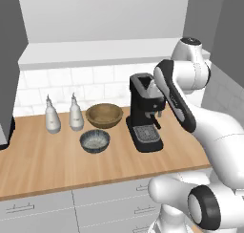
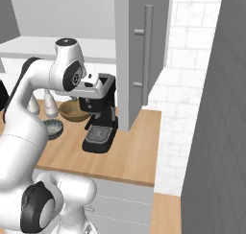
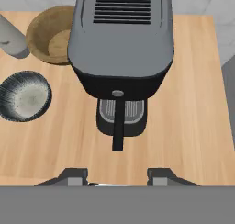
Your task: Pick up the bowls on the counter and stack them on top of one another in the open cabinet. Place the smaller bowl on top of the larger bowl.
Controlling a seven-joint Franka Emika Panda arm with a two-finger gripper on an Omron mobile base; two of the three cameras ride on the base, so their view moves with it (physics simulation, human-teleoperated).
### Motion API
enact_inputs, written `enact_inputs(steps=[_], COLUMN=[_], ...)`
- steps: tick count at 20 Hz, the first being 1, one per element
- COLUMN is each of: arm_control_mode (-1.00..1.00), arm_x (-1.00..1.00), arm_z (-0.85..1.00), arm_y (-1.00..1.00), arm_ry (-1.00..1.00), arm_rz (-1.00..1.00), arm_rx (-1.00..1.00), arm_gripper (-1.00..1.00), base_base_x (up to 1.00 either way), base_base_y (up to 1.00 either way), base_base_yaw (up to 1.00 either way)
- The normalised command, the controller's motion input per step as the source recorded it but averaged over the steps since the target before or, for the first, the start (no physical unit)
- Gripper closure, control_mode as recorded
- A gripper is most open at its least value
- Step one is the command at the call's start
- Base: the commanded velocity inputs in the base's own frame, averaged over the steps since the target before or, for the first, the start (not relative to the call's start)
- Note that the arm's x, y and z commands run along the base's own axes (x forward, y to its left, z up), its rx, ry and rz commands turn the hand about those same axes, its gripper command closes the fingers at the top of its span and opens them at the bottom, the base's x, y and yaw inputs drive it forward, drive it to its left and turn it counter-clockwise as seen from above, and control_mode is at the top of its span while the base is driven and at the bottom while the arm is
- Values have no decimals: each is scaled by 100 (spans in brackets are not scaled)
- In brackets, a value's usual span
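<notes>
The larger bowl (image 1: 104, 115), wide and brown, rests on the counter (image 1: 47, 160) near the tiled wall. Just in front of it is the smaller bowl (image 1: 95, 141), blue-grey with a pale speckled inside. The hand view has the larger bowl (image 3: 48, 35) at the upper left and the smaller bowl (image 3: 24, 95) below it. My gripper (image 3: 117, 177) hovers open above a black coffee machine to the right of both bowls, holding nothing. Above the counter runs the open cabinet (image 1: 95, 53), its pale shelf board bare.
The black coffee machine (image 1: 144, 113) stands right of the bowls, directly under my hand. Two white bottles (image 1: 52, 115) (image 1: 75, 112) stand left of the wooden bowl. A dark grey open cabinet door with a long handle (image 2: 144, 51) hangs at the counter's right end.
</notes>
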Motion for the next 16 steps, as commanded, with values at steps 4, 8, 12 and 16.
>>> enact_inputs(steps=[4, 8, 12, 16], arm_control_mode=[-100, -100, -100, -100], arm_x=[-2, 0, 6, 0], arm_z=[-17, -30, -22, -20], arm_y=[39, 100, 100, 100], arm_ry=[4, 0, 2, 10], arm_rz=[7, 24, 23, 28], arm_rx=[-9, -31, -32, -16], arm_gripper=[-100, -100, -100, -100], base_base_x=[0, 0, 0, 0], base_base_y=[0, 0, 0, 0], base_base_yaw=[0, 0, 0, 0])
